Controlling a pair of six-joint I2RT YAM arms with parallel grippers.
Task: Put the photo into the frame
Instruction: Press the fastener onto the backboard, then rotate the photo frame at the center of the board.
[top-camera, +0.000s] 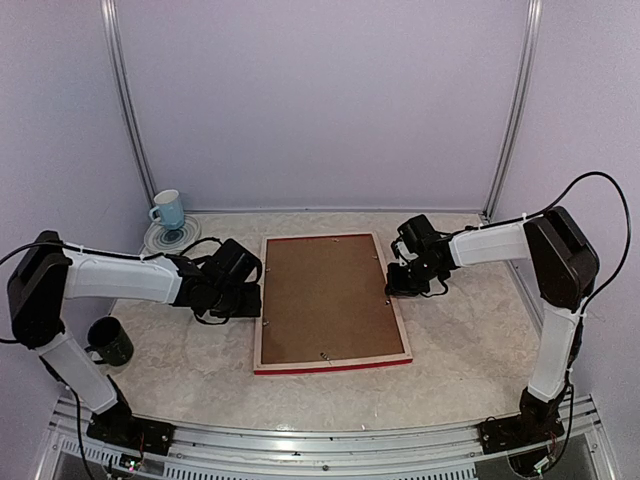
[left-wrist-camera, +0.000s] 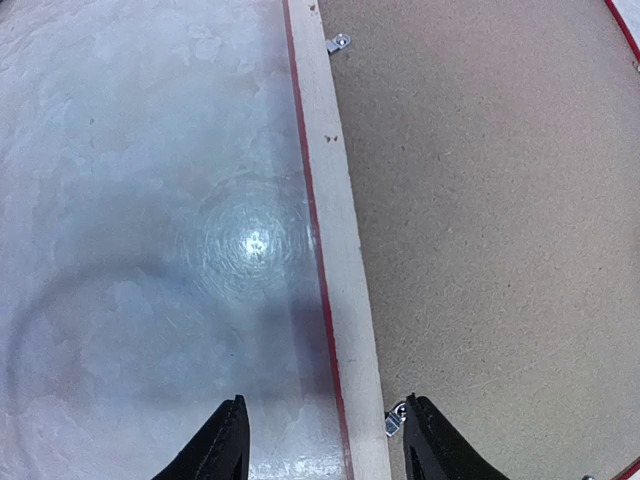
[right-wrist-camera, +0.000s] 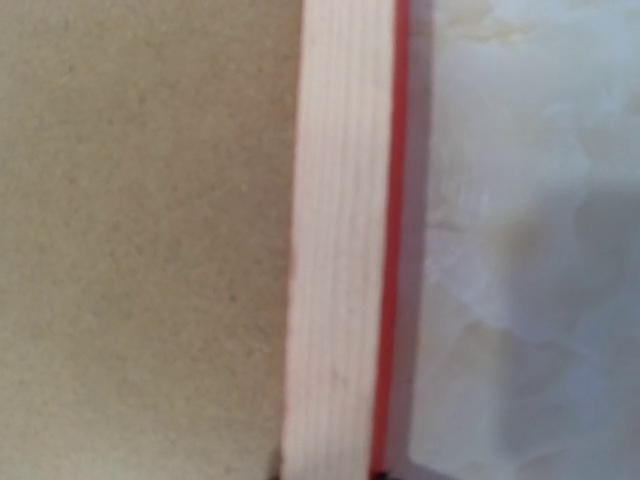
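The frame lies face down in the middle of the table, pale wood back up and red outer edge showing. A brown backing board fills it. The photo is hidden. My left gripper is open at the frame's left bar. One finger is over the table and the other over the board, next to a small metal tab. My right gripper is at the right bar. Its dark fingertips just show on either side of that bar, closed against it.
A light blue mug stands on a saucer at the back left. A dark mug stands near the left arm's base. Another metal tab sits further along the left bar. Walls close in the table.
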